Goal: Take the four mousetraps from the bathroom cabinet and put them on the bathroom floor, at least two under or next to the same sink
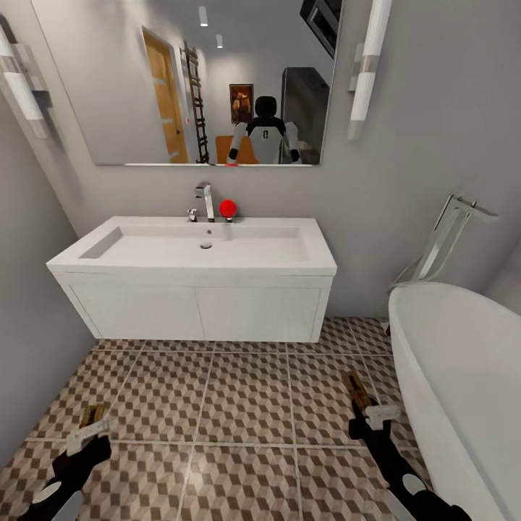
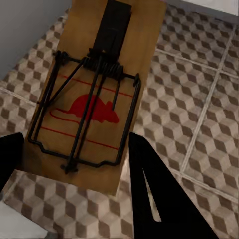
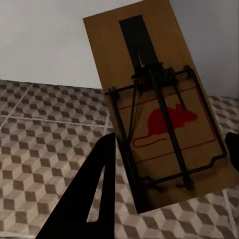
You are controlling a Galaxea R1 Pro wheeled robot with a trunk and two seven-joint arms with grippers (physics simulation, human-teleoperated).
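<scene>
Each gripper holds one mousetrap above the bathroom floor (image 1: 246,398). My left gripper (image 1: 87,435) (image 2: 74,144) is shut on a tan wooden mousetrap (image 1: 92,415) (image 2: 94,99) with a black wire spring and a red mouse print. My right gripper (image 1: 373,417) (image 3: 172,142) is shut on a second mousetrap (image 1: 357,387) (image 3: 159,109) of the same look. The white sink (image 1: 318,260) on its boxy vanity stands ahead, between the two arms. The cabinet is in view.
A white bathtub (image 1: 463,376) fills the right side, close to my right arm. A grey wall (image 1: 29,347) closes the left. A chrome faucet (image 1: 207,201) and a red ball (image 1: 229,209) sit on the sink's back edge, under a mirror (image 1: 188,79).
</scene>
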